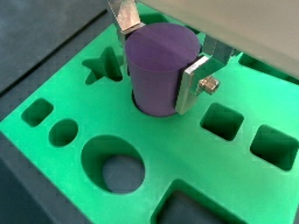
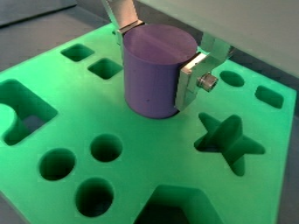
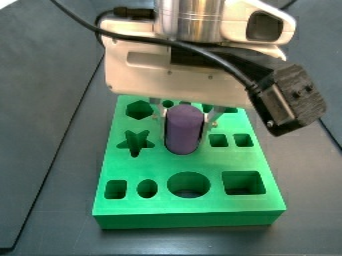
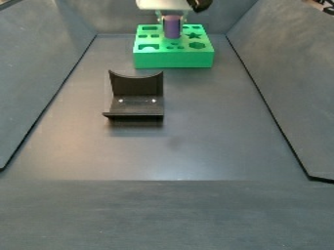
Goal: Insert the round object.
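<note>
The round object [image 1: 158, 70] is a smooth purple cylinder. It stands upright on the green block [image 1: 176, 153], and its lower end sits in a round hole near the block's middle. My gripper [image 1: 160, 51] is shut on it, with one silver finger on each side of its upper half. Both wrist views show this, the cylinder [image 2: 152, 74] on the block [image 2: 70, 109]. In a side view the gripper [image 3: 185, 112] hangs over the block [image 3: 160, 168] and holds the cylinder [image 3: 183, 132]. The far side view shows the cylinder [image 4: 170, 23] on the block [image 4: 177, 57].
The block has other openings: a star hole [image 1: 103, 66], a large oval hole [image 1: 114, 168] and square holes [image 1: 219, 121]. The dark fixture [image 4: 135, 95] stands on the grey floor in front of the block. Sloped grey walls border the floor.
</note>
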